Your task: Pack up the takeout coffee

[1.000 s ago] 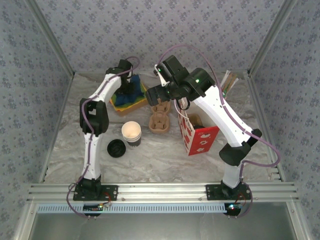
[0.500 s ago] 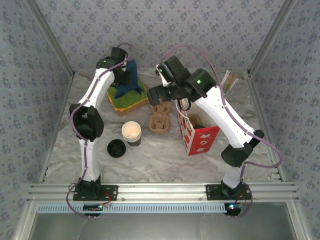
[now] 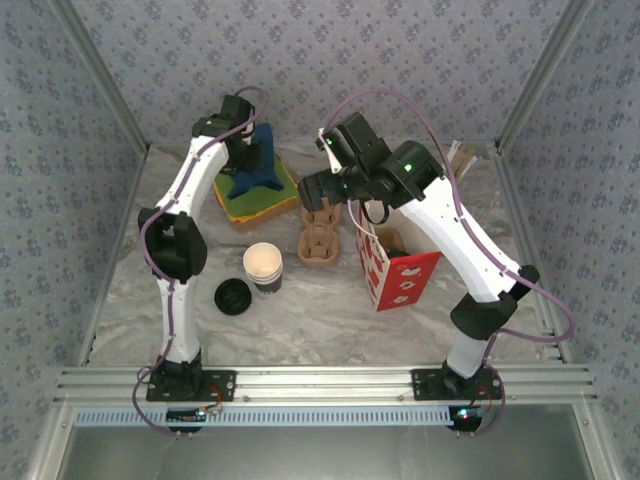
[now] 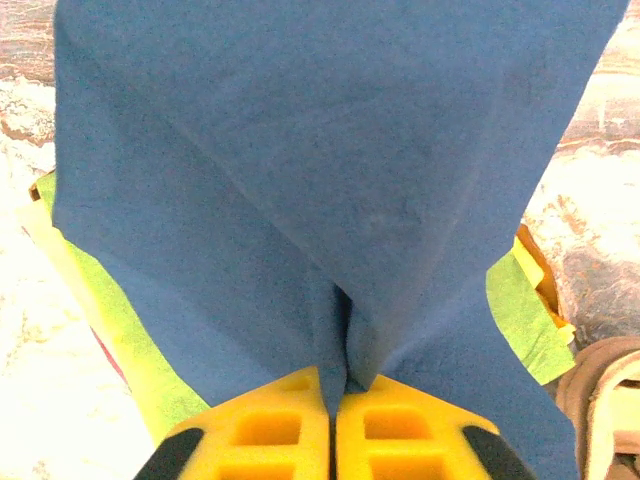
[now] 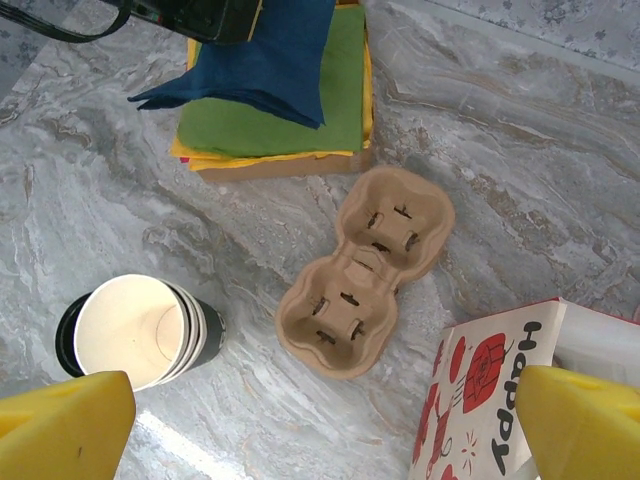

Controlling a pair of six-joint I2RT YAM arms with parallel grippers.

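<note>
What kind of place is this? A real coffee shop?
Probably a robot test booth dressed as a café counter, not a real shop: two white robot arms bolted to a metal rail, with a stack of paper cups, a brown pulp cup carrier and a red-and-white paper bag.

Bag, lettering: black letters reading "Happy" stand on the white side wall of the paper bag (image 5: 485,395), seen from the right wrist camera
Bag, run of the letters: one line, turned sideways in that view, the "H" uppermost; the "y" that follows the second "p" lies near the picture's lower edge and can be read
Bag, print beside the letters: red rounded shapes with small white marks in them, no words to be made out
Bag, top view: its near face (image 3: 400,278) is red with white marks, too small to read
</note>
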